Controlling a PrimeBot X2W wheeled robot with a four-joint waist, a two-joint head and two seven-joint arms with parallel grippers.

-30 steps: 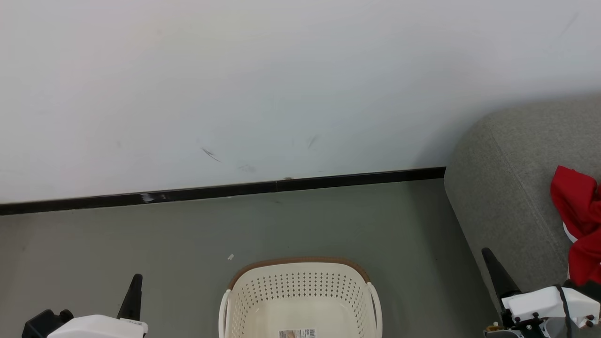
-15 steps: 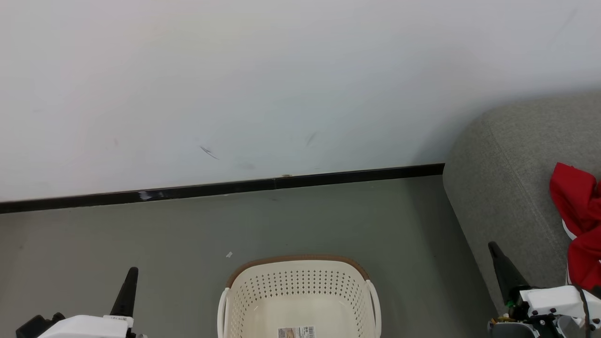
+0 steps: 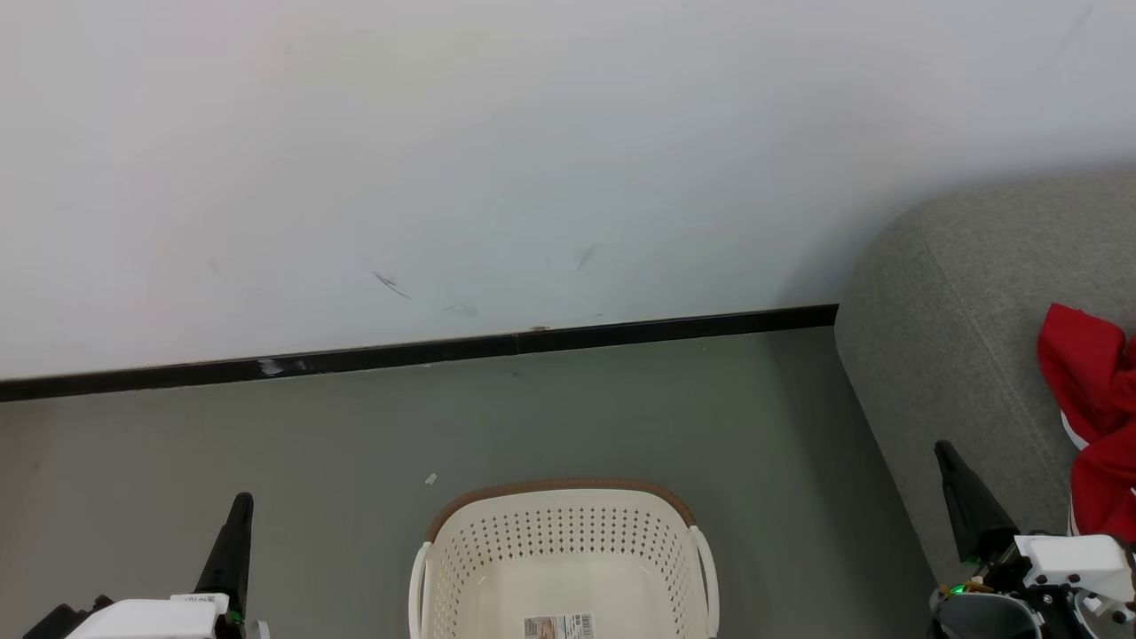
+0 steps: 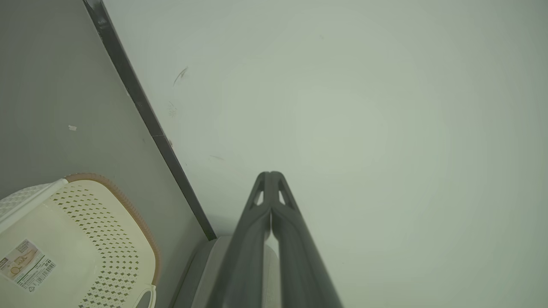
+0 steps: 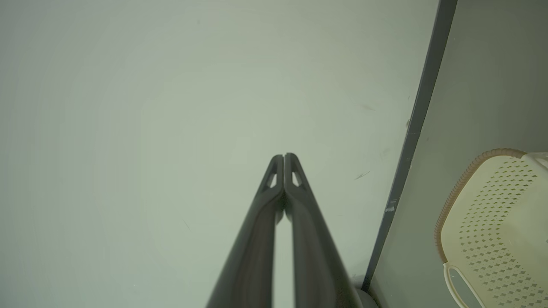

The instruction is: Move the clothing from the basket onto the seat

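While the left gripper (image 3: 240, 508) at seven o'clock and the right gripper (image 3: 944, 451) at four o'clock have their fingers pressed together, the basket (image 3: 559, 486) sits between them at six, and the clothing (image 3: 1087, 373) lies on the seat (image 3: 958, 355) at three.

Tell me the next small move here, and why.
Probably dip the head to check the near part of the basket, cut off at the frame edge, before stopping. Its floor in view holds just a label, red clothing lies on the grey seat, and the left gripper and right gripper are shut, holding nothing.
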